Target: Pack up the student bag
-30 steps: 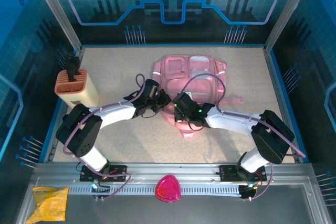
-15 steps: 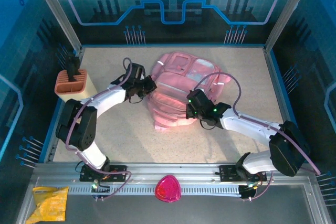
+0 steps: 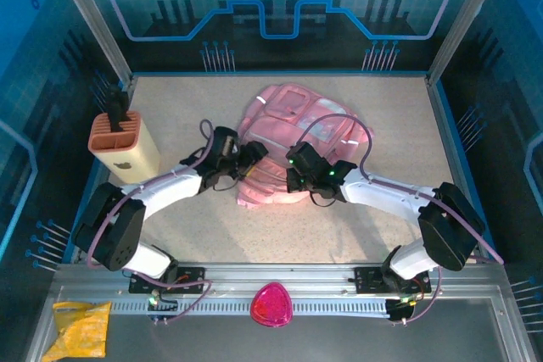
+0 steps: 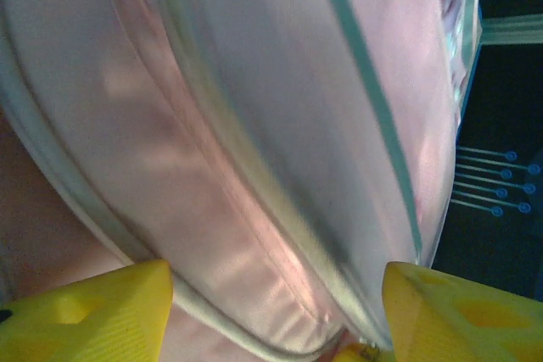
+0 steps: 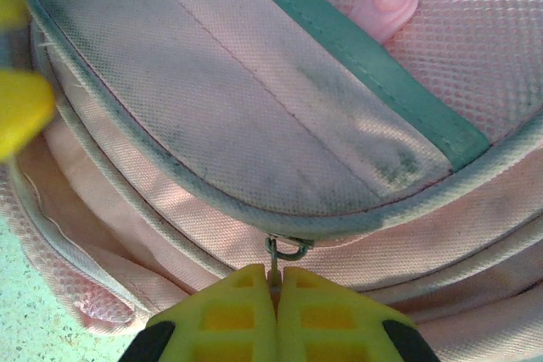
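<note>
— Student bag (image 3: 293, 129), placed where?
— Lying on the speckled worktop (image 3: 170, 99), toward the far middle. Pink, crumpled, near edge bunched up between both arms. By far the biggest thing there.
— Next in size?
— Slotted tan holder (image 3: 127, 148) at the worktop's left edge, well apart from the bag, with a black item (image 3: 114, 108) standing in it. Then a yellow packet (image 3: 81, 328) at the near left corner of the metal frame, and a magenta rounded-triangle object (image 3: 271, 304) on the frame rail between the two arm bases.
— And the left tool (image 3: 254, 155)?
— At the bag's left side, yellow fingers (image 4: 85, 315) spread wide apart, a bulge of pink fabric and a pale seam between them. Cannot tell whether touching.
— Right tool (image 3: 293, 167)?
— Pressed together at the bag's near side, clamped on the thin tab of a zipper pull (image 5: 284, 248), metal ring just above the fingertips.
</note>
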You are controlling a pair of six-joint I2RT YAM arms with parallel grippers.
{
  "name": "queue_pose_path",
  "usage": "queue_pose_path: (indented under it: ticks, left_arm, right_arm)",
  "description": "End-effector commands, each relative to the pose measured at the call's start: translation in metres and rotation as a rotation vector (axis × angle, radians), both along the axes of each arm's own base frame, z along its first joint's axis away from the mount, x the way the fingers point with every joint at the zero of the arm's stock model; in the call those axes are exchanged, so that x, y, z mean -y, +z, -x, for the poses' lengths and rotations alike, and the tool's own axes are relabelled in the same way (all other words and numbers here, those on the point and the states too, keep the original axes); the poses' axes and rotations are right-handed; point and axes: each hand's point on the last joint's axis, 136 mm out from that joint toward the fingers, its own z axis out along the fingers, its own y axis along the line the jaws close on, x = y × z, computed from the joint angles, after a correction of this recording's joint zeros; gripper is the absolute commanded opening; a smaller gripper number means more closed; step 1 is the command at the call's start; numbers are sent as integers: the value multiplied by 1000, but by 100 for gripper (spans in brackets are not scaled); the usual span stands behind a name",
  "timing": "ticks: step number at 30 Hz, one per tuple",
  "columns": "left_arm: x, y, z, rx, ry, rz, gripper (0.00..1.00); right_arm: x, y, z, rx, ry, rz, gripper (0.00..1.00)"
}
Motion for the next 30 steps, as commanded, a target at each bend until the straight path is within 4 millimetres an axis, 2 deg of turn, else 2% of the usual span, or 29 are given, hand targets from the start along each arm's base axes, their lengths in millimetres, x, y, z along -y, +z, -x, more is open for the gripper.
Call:
queue_pose_path:
  ticks: [1,4,6,12,16,20,23,28,30]
  left_arm:
    - [15,18,-14,21,84,102,65]
    - [23,17,-19,20,93,72,59]
    - [26,13,-25,34,93,51,50]
    - [5,-13,-31,-1,94,-53,10]
    - [-8,-14,-38,-10,39,-70,0]
    - [-28,-15,-40,-1,20,-176,0]
    - [-32,-18,-44,-13,-12,-222,0]
    - [-30,-19,-47,-5,-25,-223,0]
    - [-29,-16,-45,-1,-42,-233,0]
  right_arm:
    - [-8,-4,5,-13,24,-17,0]
    - [-9,-5,4,-8,29,-14,0]
    - [-8,-4,2,1,28,-2,0]
    - [15,0,0,3,3,45,0]
    - [42,0,-4,-5,-34,76,0]
    - [72,-3,-20,-18,-94,87,0]
    - [87,1,-39,15,-131,116,0]
    - [88,17,-64,59,-132,148,0]
    - [82,23,-64,64,-117,120,10]
